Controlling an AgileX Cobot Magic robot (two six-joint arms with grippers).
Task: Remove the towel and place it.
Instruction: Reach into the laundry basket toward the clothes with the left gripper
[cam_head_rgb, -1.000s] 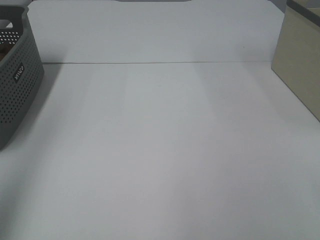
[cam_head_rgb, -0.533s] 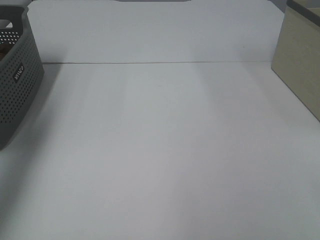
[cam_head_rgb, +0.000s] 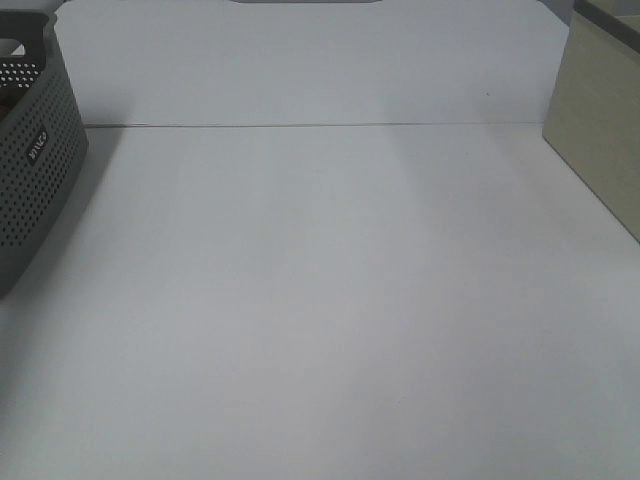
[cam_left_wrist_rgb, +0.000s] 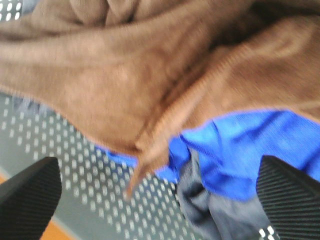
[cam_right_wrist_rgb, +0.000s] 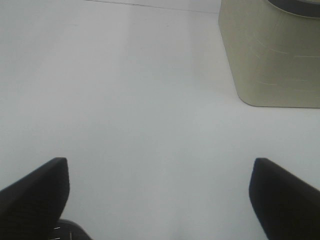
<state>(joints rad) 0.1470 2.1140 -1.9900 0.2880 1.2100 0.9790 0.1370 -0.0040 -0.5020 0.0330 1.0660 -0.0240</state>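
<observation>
Towel (cam_left_wrist_rgb: 125, 75): brown, soft, floppy, probably light; bunched in the grey basket (cam_head_rgb: 30, 180), left edge of the high view.
Hold: pinch a thick fold.
Left gripper (cam_left_wrist_rgb: 160, 200): spread wide, empty, near the towel.
Right gripper (cam_right_wrist_rgb: 160, 200): spread wide, empty.

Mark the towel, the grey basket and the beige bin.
towel (cam_left_wrist_rgb: 115, 75): left wrist view, middle of the brown plush.
grey basket (cam_head_rgb: 30, 210): exterior high view, perforated side wall.
beige bin (cam_right_wrist_rgb: 275, 60): right wrist view, side wall.
</observation>
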